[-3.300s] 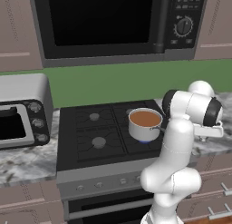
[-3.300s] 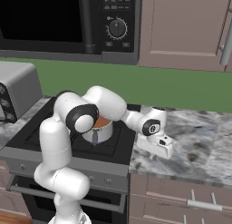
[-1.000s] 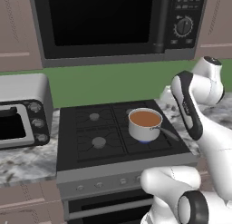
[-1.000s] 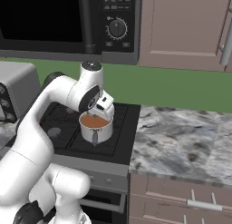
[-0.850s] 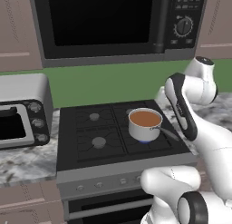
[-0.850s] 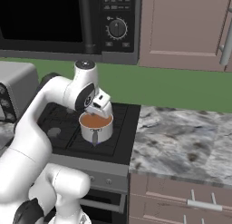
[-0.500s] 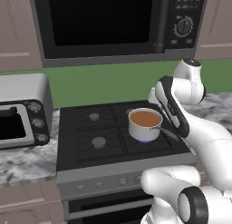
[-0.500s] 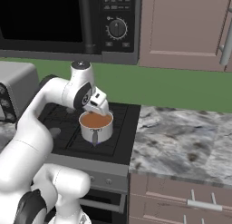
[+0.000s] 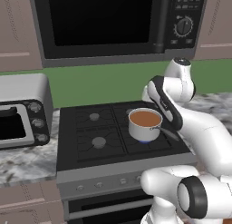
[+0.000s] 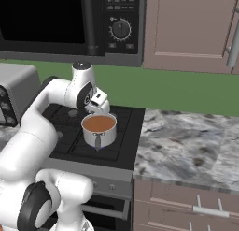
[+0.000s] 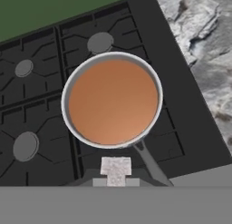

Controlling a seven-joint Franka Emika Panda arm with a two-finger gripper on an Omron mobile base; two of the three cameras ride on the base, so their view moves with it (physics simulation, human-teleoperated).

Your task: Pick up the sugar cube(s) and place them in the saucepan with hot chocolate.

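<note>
- Saucepan with hot chocolate (image 11: 112, 99) on stove (image 9: 81, 146), front-right burner, handle (image 11: 152, 162) pointing toward front edge.
- Gripper (image 10: 106, 109) up over pan's back rim in right base view; nearly closed, pinching sugar cube (image 11: 116, 168) between tips.
- Cube in hand view: small pale speckled block, just outside pan rim, above handle root, not yet over the liquid.
- Step in hand, by judgement: carry done, drop pending.
- To do well: shift hand fwd so cube sits over centre of brown surface, not over rim or handle.
- Lower a bit before release, less splash, no bounce off steel wall.
- Keep wrist steady, tips pointing down; open only once centred.
- Avoid touching rim w/ tips: light pan could slide on grate.
- Risk: release now = cube likely lands on handle or stove grate (image 11: 41, 123).
</note>
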